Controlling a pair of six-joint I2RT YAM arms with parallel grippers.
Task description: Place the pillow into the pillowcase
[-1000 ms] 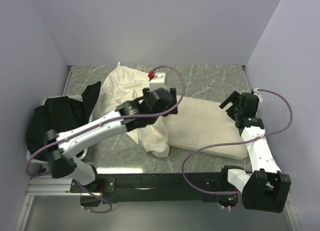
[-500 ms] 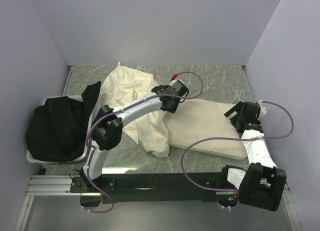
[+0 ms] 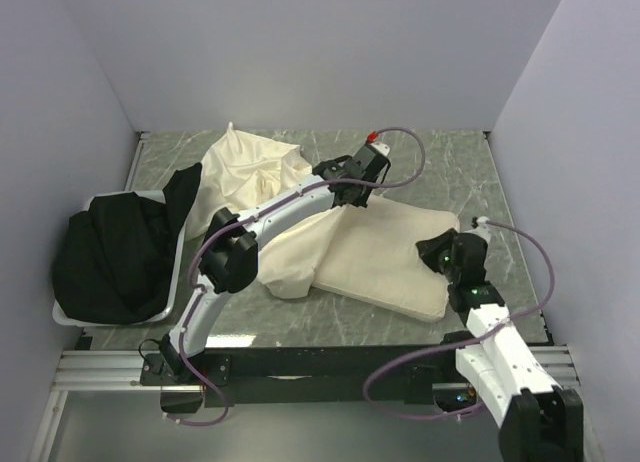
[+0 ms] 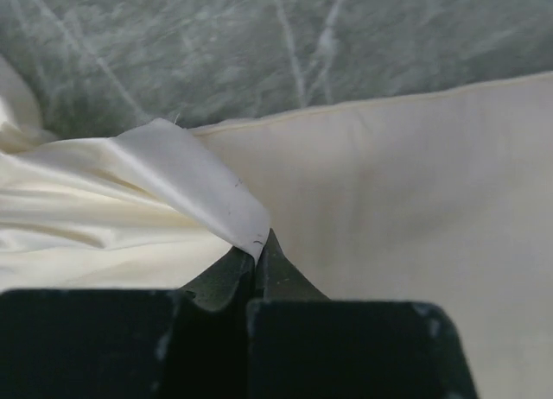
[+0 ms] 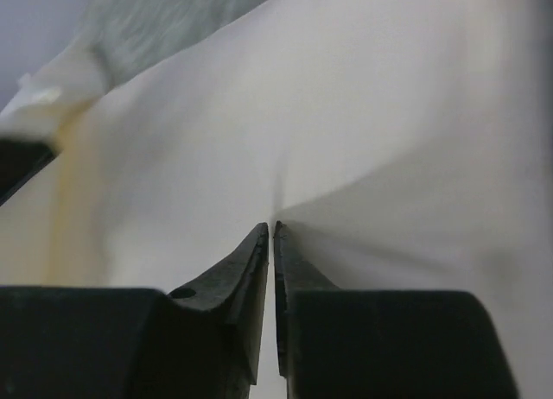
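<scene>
The pillow (image 3: 385, 257) lies flat at mid-table, plump and cream. The wrinkly pillowcase (image 3: 250, 167) spreads from the back left and drapes over the pillow's left end. At the pillow's far left corner, my left gripper (image 3: 347, 196) is shut on the edge of the pillowcase (image 4: 130, 200), a folded flap of it pinched at the tips (image 4: 255, 248), with the pillow (image 4: 406, 183) just to the right. My right gripper (image 3: 437, 254) sits on the pillow's right end, shut on a pucker of pillow (image 5: 346, 114) cover at its tips (image 5: 272, 231).
A black cloth heap (image 3: 110, 247) fills a white tray (image 3: 68, 319) at the left. Pale walls close in the marble table (image 3: 450, 167) on three sides. Purple cables loop above both wrists.
My left arm reached farther right and shut on the pillowcase edge. My right arm drew back toward the near side, came down on the pillow and shut. The pillow slid left and nearer.
</scene>
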